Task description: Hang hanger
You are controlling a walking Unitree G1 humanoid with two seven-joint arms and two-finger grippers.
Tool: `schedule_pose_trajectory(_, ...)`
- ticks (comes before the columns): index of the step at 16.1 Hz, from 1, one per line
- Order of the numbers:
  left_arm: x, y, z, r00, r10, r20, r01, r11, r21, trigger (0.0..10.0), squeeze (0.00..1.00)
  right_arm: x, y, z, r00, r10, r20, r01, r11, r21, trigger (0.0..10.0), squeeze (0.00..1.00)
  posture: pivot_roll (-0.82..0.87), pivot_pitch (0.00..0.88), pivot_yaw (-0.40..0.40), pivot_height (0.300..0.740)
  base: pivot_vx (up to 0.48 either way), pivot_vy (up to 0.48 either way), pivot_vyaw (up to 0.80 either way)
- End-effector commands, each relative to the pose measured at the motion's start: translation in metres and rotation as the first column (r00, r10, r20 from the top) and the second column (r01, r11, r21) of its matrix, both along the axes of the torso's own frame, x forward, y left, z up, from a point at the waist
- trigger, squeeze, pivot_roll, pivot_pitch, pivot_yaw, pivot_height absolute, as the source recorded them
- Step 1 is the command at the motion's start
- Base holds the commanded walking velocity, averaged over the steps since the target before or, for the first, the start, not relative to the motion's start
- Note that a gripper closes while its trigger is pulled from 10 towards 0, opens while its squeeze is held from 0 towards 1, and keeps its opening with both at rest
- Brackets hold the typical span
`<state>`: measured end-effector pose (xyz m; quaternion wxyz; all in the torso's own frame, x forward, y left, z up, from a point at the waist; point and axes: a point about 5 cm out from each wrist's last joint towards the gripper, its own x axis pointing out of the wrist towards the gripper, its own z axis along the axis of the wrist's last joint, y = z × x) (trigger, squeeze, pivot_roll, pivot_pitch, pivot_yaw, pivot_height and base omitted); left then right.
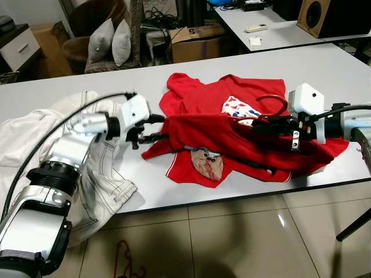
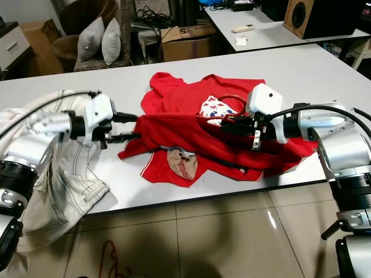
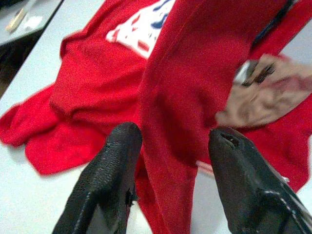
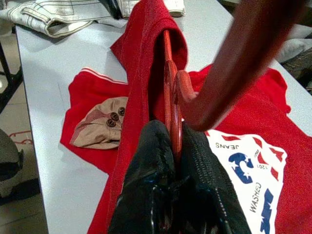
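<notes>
1. A red shirt [image 1: 232, 124] lies spread on the white table [image 1: 324, 63], with a tan printed patch [image 1: 206, 163] showing at its near edge.
2. The right gripper [image 4: 173, 146] has its fingers pressed together, clamped on a red hanger [image 4: 171, 85] whose flat body runs inside a raised fold of the shirt.
3. The hanger's curved hook [image 1: 272, 99] shows above the shirt, just left of the right wrist's white housing.
4. The left gripper [image 1: 152, 127] sits at the left end of that raised fold, its fingers [image 3: 109, 180] spread apart with the red cloth hanging between them.
5. Pale jeans [image 1: 93, 191] drape over the table's near left edge, beneath the left arm.
6. On the tiled floor [image 1: 232, 243] below lies another red hanger [image 1: 123, 260].
</notes>
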<state>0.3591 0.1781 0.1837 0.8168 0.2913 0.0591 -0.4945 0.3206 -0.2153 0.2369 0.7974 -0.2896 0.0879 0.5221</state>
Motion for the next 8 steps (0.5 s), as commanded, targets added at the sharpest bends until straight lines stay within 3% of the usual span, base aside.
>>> schedule_pose_trajectory(1,0.0005,0.0011,-0.0012,1.000,0.013,0.014,-0.013,1.000,0.014,10.0,0.00,-0.0016,0.0027,0.0113,0.999,0.021,0.039,-0.022,1.000,0.017,0.0,0.00,-0.09,0.000,0.140,0.740,0.000,0.000,0.00)
schedule_pose_trajectory(4,0.0030,-0.0029,-0.0046,0.998,0.063,0.008,-0.062,0.995,-0.079,10.0,0.00,-0.0027,0.0036,0.0102,0.999,0.026,0.035,-0.026,0.999,0.021,0.0,0.00,-0.09,0.000,0.143,0.740,0.000,0.000,0.00)
schedule_pose_trajectory(6,0.0038,-0.0058,-0.0046,0.998,0.059,-0.007,-0.059,0.989,-0.135,2.3,0.00,-0.0034,0.0039,0.0100,0.999,0.029,0.033,-0.030,0.999,0.024,0.0,0.00,-0.09,0.000,0.142,0.740,0.000,0.000,0.00)
schedule_pose_trajectory(7,0.0036,-0.0064,-0.0055,0.998,0.055,-0.013,-0.056,0.989,-0.137,0.0,0.00,-0.0036,0.0042,0.0098,0.999,0.030,0.032,-0.031,0.999,0.024,0.0,0.00,-0.09,0.000,0.142,0.740,0.000,0.000,0.00)
schedule_pose_trajectory(8,0.0032,-0.0067,-0.0070,0.998,0.052,-0.018,-0.054,0.990,-0.133,0.0,0.00,-0.0037,0.0047,0.0095,0.999,0.031,0.031,-0.032,0.999,0.025,0.0,0.00,-0.09,0.000,0.142,0.740,0.000,0.000,0.00)
